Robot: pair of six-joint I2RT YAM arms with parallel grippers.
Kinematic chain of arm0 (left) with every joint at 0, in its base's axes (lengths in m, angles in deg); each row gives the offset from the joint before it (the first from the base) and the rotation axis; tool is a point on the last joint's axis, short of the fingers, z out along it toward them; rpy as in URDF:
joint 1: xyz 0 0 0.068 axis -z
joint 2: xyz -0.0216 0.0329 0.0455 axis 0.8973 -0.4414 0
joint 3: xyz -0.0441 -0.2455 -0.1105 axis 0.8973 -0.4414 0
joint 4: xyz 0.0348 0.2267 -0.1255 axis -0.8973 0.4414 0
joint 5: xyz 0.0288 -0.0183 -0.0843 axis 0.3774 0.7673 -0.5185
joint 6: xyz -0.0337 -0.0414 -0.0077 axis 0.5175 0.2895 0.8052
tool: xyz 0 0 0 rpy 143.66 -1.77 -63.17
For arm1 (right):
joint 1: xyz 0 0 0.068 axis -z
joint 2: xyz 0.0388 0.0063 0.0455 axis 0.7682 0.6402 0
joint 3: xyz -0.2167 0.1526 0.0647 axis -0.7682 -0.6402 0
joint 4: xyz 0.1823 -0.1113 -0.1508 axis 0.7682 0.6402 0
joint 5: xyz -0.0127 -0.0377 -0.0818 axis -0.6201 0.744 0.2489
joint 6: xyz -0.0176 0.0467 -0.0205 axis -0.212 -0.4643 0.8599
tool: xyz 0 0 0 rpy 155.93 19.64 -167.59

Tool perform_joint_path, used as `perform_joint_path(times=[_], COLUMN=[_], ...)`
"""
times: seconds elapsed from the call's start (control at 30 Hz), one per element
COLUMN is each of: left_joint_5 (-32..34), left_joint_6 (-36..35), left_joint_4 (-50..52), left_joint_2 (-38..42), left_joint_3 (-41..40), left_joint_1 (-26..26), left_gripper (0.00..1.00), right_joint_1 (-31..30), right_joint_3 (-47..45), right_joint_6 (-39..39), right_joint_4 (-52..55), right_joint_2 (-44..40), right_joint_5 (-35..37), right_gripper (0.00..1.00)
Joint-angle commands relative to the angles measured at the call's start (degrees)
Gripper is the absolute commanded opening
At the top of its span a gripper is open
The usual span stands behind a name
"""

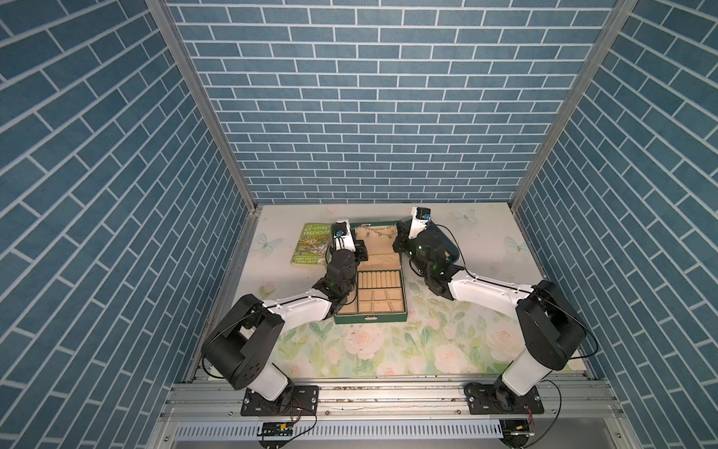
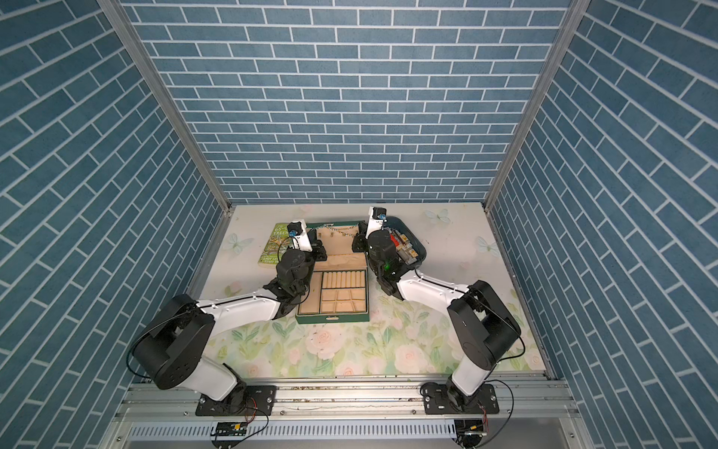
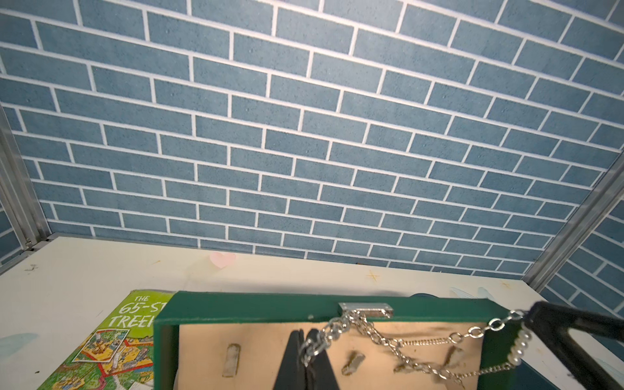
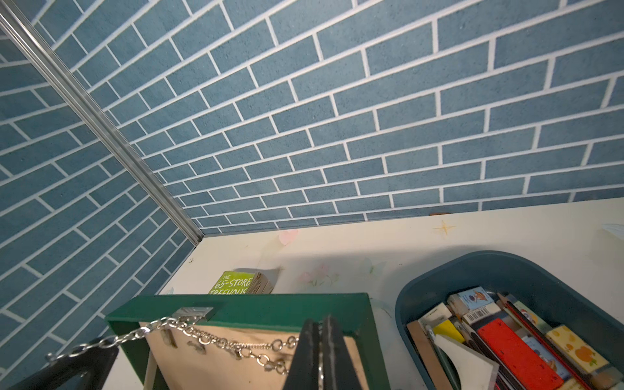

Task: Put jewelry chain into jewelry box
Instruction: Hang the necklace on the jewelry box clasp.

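Observation:
The dark green jewelry box stands open mid-table, its beige-lined lid upright. The jewelry chain hangs stretched across the top of the lid, catching on the metal clasp on the lid's edge. My left gripper is shut on one end of the chain, in front of the lining. My right gripper is shut on the other end, at the lid's opposite side. The box's compartments hold nothing that I can see.
A green book lies to the left of the box, close to my left wrist. A blue-grey tray full of small items sits to the right, under my right arm. The back wall is close behind the lid.

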Motion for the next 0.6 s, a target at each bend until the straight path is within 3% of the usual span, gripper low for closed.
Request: perform_joint_path(times=[0.0,0.17,0.2,0.3,0.37,0.57], left_joint_5=[1.86,1.98,0.71,-3.03,-6.74,-14.0], left_joint_6=[0.1,2.46,4.17,9.97,13.1,20.46], left_joint_4=[-4.26,-1.12,0.8,10.53,17.95,32.52], left_joint_2=[1.93,3.77,4.38,5.75,6.19,5.85], left_joint_3=[-0.55,-0.42,0.18,4.47,8.21,16.11], left_joint_1=[0.36,-0.92,-1.72,-4.11,-5.29,-7.42], left_gripper=[0.0,0.0,0.04,0.53,0.69,0.73], right_joint_1=[-0.18,-0.11,-0.21,-0.16,-0.17,-0.17], right_joint_3=[-0.85,-0.65,-0.61,-0.46,-0.5,-0.73], right_joint_6=[-1.07,-0.84,-0.81,-0.8,-0.73,-0.58], right_joint_4=[-1.89,-1.64,-1.62,-1.53,-1.5,-1.26], right_joint_2=[-2.25,-2.1,-2.04,-1.92,-2.02,-2.4], right_joint_5=[0.72,0.49,0.42,0.12,0.08,0.1], right_gripper=[0.0,0.0,0.0,0.0,0.0,0.0])
